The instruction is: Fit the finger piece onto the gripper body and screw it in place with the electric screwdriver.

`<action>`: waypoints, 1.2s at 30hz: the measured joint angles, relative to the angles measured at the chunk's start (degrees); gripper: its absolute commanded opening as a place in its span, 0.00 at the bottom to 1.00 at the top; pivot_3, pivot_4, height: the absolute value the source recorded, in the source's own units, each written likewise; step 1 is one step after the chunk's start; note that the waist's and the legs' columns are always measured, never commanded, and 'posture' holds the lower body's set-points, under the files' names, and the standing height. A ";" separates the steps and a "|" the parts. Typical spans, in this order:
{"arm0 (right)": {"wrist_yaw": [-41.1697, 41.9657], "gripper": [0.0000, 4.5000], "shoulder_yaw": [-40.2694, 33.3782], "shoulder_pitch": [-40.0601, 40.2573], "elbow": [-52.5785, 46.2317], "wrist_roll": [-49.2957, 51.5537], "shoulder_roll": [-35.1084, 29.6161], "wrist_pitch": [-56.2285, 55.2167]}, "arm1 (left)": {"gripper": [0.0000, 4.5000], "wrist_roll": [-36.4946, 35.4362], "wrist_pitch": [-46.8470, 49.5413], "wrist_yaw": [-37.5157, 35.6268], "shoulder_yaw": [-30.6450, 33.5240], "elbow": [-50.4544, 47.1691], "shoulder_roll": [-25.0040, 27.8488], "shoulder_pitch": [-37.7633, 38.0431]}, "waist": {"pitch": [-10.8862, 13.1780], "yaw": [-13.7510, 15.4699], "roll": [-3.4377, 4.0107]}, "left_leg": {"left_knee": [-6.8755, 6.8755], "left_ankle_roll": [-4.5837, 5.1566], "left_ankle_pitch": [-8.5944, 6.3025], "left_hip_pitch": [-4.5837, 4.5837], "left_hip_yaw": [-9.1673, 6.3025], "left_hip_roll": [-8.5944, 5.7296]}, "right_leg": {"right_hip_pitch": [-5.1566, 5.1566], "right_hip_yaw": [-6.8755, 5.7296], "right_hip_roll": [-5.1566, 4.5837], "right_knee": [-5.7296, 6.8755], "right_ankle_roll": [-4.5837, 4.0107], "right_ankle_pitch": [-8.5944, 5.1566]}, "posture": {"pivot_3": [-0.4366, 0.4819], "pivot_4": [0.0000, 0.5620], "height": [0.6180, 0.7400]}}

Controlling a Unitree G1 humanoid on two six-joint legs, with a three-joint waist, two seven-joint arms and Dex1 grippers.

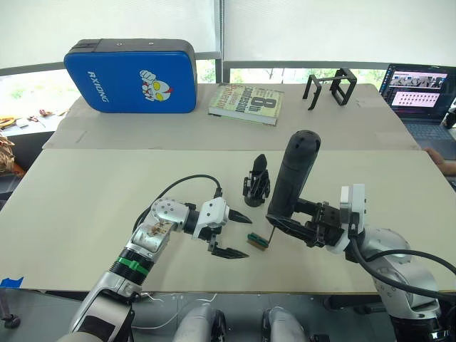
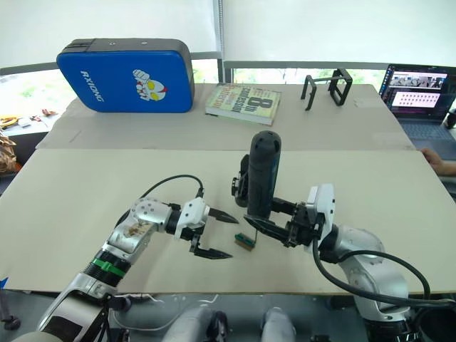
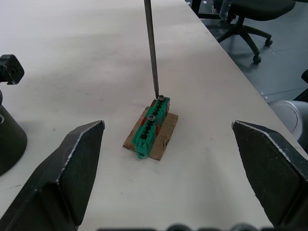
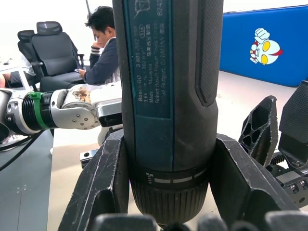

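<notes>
In the right eye view, part of the gripper body [image 2: 241, 187] hides behind the electric screwdriver [image 2: 261, 178].

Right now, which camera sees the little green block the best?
The left wrist view. The green block sits big and near on its brown card, between the open left gripper's fingers, with the electric screwdriver's thin bit touching a screw at one end. In both eye views it is just a tiny speck below the screwdriver.
</notes>
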 measured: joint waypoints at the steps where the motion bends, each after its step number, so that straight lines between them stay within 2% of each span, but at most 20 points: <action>1: -0.02 0.43 0.00 0.00 0.00 0.00 -0.01 0.00 | 1.00 0.01 0.00 0.00 0.00 0.00 0.00 0.00 | 0.00 0.00 0.00 | 0.00 0.00 0.00 0.00 0.00 0.00 | 0.00 0.00 0.00 0.00 0.00 0.00 | 0.48 0.27 1.00; 11: -1.08 0.43 -0.38 -0.62 -0.42 0.10 -0.48 0.02 | 1.00 0.02 0.00 -0.01 0.00 0.00 -0.01 0.00 | 0.00 0.02 0.00 | 0.00 0.00 0.00 0.00 0.00 0.00 | 0.00 0.00 -0.01 0.00 0.00 0.00 | 0.48 0.27 1.00; 19: -3.49 0.43 -2.24 -0.44 -6.10 4.78 -1.80 2.45 | 1.00 0.03 0.00 -0.03 -0.09 0.00 -0.02 0.00 | 0.01 0.02 -0.02 | 0.00 0.00 0.00 -0.01 -0.01 0.02 | -0.01 -0.01 -0.02 0.00 -0.01 0.00 | 0.48 0.27 1.00; 36: -3.60 0.43 -0.25 0.45 -3.76 3.40 -1.22 3.02 | 1.00 0.02 0.60 -0.01 -0.12 0.00 -0.20 0.00 | 0.01 0.02 -0.04 | 0.00 0.03 -0.02 -0.01 0.00 0.01 | 0.00 -0.02 -0.03 0.00 0.00 0.00 | 0.48 0.27 1.00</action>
